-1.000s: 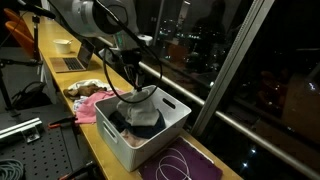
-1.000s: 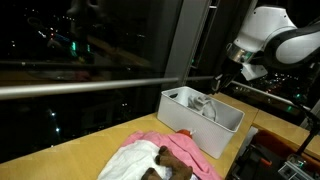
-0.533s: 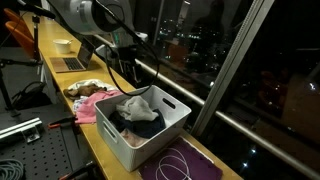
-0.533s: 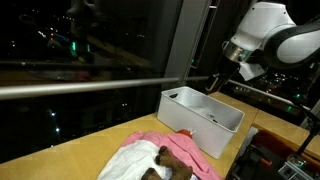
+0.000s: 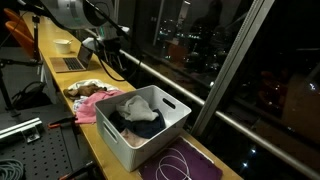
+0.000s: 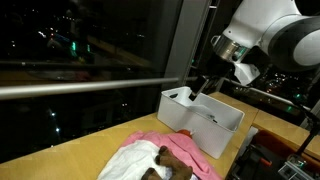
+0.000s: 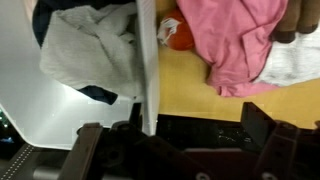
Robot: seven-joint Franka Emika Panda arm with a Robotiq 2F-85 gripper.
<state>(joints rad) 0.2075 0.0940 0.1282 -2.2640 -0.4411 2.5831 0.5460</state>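
Presently: one gripper (image 7: 175,138), jaws wide apart, empty, over the rim of one white bin (image 5: 152,142). Inside: one pale garment (image 7: 85,55), one dark garment (image 5: 146,129). Beside it: one pink cloth (image 7: 235,40).

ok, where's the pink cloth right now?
In both exterior views the pink cloth lies on the wooden table, in the clothes pile just outside the white bin.

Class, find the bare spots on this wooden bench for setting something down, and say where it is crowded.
Bare wood lies at the bench end beyond the pink cloth. A narrow strip shows between the white bin and that cloth. Crowded: the bin, full of clothes, and the pile beside it.
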